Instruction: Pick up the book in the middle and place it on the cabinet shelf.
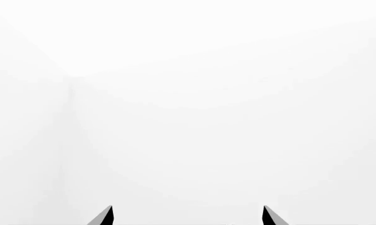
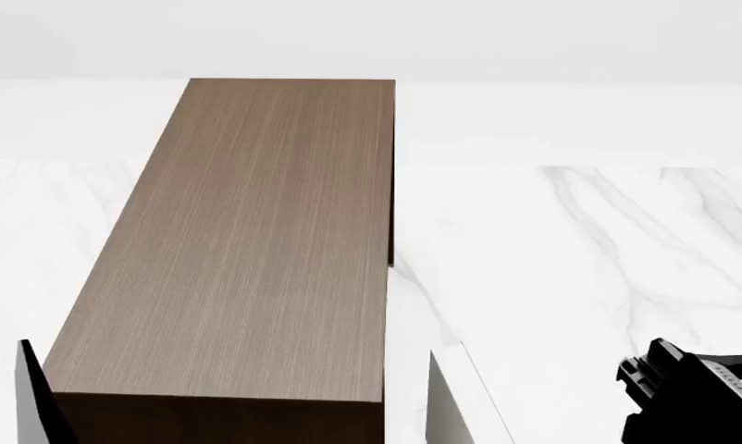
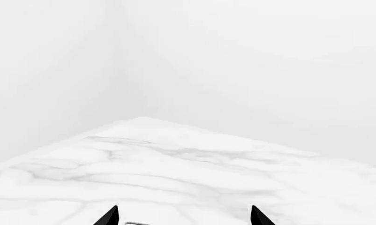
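Head view shows the cabinet shelf (image 2: 241,240) as a tall dark brown wood-grain box whose long flat top runs from the near edge of the picture away to the far side, filling the left and middle of the scene. Nothing rests on its top. The book cannot be made out for certain in any view. At the near edge a thin dark upright slab (image 2: 38,398) stands just left of the cabinet, and a pale grey upright slab (image 2: 451,402) stands just right of it; both are cut off by the picture's edge, so what they are cannot be told. The cabinet stands on a white marble table (image 2: 593,268) with grey veins, which spreads to the right and far side and meets a plain white wall beyond.

At the near right corner a black part of the right arm (image 2: 692,398) juts into the picture, well apart from the cabinet; its fingers are not seen there.

In the right wrist view the right claw (image 3: 184,216) shows two black fingertips set wide apart with nothing between them, above the marble table (image 3: 175,159), facing a white corner of the room.

In the left wrist view the left claw (image 1: 188,216) likewise spreads wide and holds nothing, its two dark tips pointing at blank white wall.
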Robot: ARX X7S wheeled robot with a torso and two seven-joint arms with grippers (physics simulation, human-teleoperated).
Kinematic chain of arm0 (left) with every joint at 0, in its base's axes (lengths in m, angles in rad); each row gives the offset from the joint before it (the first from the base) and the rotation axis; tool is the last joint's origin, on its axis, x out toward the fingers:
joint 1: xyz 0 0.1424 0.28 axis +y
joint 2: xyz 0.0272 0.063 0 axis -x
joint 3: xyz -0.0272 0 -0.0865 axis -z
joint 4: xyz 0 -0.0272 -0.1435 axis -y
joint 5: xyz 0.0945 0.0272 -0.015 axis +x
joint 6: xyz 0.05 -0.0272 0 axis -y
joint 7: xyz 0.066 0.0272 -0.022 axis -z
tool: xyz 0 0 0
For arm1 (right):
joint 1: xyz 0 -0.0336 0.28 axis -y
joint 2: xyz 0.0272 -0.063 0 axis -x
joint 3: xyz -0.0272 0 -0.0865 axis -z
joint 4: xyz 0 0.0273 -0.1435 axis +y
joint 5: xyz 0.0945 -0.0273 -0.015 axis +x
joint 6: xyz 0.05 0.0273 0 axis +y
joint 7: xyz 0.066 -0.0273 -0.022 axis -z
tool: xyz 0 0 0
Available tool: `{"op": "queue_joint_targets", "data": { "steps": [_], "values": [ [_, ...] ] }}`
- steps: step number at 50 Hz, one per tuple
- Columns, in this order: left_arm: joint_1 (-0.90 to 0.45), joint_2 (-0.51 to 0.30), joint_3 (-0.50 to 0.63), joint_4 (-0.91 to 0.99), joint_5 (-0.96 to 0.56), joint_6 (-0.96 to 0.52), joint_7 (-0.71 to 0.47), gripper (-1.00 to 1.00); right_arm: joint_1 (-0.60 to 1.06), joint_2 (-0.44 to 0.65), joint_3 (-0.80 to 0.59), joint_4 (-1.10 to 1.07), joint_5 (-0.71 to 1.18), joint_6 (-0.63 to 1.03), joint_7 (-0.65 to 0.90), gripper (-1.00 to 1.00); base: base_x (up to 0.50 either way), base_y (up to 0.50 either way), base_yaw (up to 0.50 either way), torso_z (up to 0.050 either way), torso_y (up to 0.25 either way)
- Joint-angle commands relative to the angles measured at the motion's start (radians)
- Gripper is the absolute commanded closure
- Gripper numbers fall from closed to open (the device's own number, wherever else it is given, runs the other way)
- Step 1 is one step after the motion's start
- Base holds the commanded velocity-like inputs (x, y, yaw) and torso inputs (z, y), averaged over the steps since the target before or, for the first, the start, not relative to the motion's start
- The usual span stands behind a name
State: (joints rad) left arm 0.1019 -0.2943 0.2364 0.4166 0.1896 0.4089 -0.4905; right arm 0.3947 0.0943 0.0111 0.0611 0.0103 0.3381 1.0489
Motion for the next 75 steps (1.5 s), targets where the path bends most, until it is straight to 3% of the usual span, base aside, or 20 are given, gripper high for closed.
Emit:
{"op": "queue_joint_targets", "data": {
  "steps": [1, 75],
  "values": [
    [-0.004, 0.013, -0.016, -0.007, 0.016, 0.0, 0.014, -1.0, -0.007, -0.038, -0.002, 0.004, -0.007, 0.019, 0.013, -1.0, 0.0, 0.0, 0.0, 0.0, 0.0],
    [-0.007, -0.016, 0.013, -0.008, 0.003, -0.018, -0.015, -1.0, -0.035, -0.009, -0.148, 0.046, 0.111, 0.019, 0.039, -1.0, 0.0, 0.0, 0.0, 0.0, 0.0]
  ]
}}
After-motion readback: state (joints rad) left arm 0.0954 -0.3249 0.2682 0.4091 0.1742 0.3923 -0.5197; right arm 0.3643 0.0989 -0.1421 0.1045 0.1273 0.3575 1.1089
